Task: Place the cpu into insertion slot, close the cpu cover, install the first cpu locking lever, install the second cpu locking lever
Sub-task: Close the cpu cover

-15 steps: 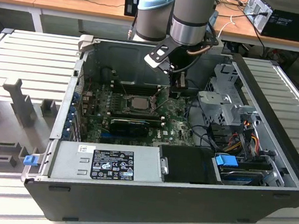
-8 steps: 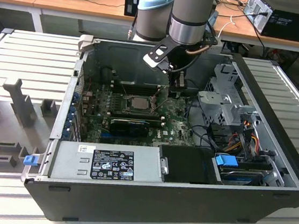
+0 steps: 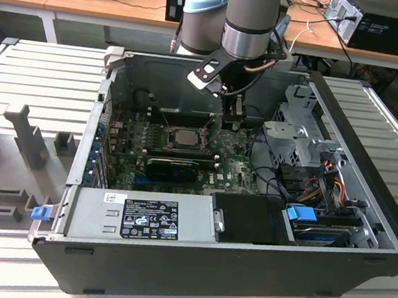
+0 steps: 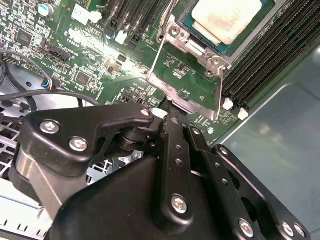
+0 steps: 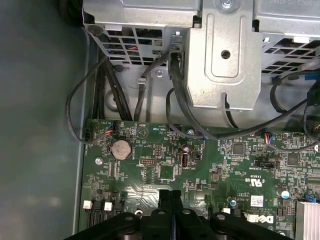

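Observation:
The cpu (image 4: 227, 17) lies silver face up in the insertion slot (image 4: 189, 21) on the green motherboard; the exterior view shows the cpu (image 3: 183, 137) mid-board. The cpu cover (image 4: 182, 95), a thin metal frame with a square window, is swung open and tilts away from the socket, with the board showing through its window. My gripper (image 4: 169, 107) is shut, its black fingertips right at the cover's free edge. In the first wrist view my gripper (image 5: 170, 196) has its fingers pressed together above the board. In the exterior view my gripper (image 3: 227, 120) hangs just to the cpu's right.
Black memory slots (image 4: 270, 60) run beside the socket, next to the grey case wall (image 4: 280, 145). A metal drive cage (image 5: 220, 55) with black cables (image 5: 175, 85) stands past the board's edge. A long black card (image 3: 172, 166) and the power supply (image 3: 148, 219) lie nearer the case front.

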Available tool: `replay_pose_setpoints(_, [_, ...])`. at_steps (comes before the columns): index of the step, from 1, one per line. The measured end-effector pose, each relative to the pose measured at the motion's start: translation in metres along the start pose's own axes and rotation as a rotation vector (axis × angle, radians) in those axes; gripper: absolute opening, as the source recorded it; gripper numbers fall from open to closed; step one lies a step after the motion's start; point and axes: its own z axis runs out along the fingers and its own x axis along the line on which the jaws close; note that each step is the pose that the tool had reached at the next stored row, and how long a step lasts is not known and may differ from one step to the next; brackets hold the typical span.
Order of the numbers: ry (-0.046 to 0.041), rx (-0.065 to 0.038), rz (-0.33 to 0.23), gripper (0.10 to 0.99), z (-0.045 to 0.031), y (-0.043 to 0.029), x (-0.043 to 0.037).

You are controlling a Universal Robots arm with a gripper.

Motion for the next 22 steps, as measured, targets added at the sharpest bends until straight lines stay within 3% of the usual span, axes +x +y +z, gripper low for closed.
replay_pose_setpoints(22, [0.0,0.0,0.0,0.106,-0.0007,-0.0111,0.0006])
